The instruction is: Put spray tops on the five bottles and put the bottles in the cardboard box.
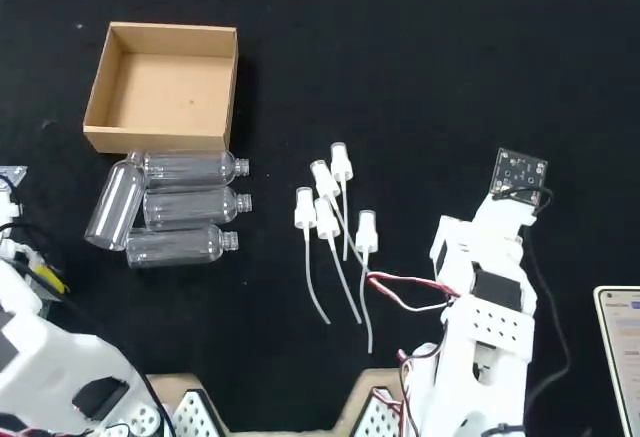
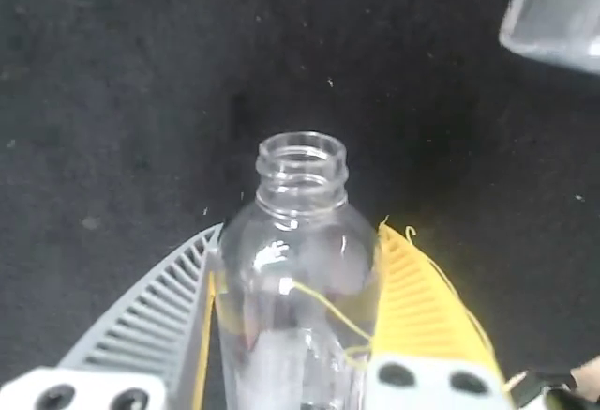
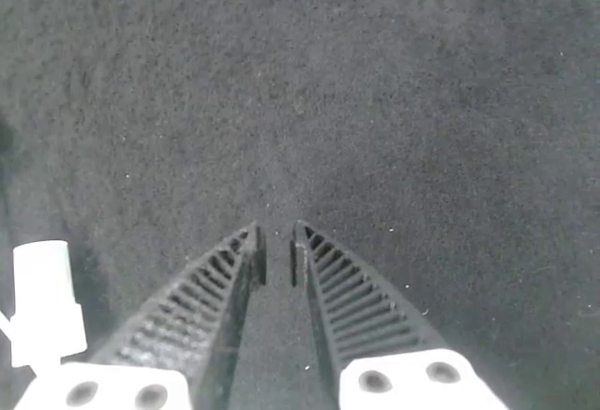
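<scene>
Clear plastic bottle (image 2: 300, 269) is clamped between my left fingers (image 2: 159, 316), one grey and one yellow. Its long axis runs along the fingers, with the open, uncapped neck pointing away from the wrist, over the black cloth worktop (image 1: 420, 87). My right fingers (image 3: 220, 288) are pinched nearly together and grasp nothing, tips over cloth, with one white spray top (image 3: 42, 297) just beside them.

Three other clear bottles (image 1: 195, 206) lie side by side on my side of the brown open cardboard box (image 1: 155, 140), necks toward the spray tops. A fourth bottle (image 1: 113, 204) lies slanted across their bases.

Five white spray tops (image 1: 327, 217) are clustered mid-worktop, heads toward the far edge and dip tubes trailing back toward me. An open strip of cloth separates bottles and tops, with a wider stretch beyond the tops to the far edge.
</scene>
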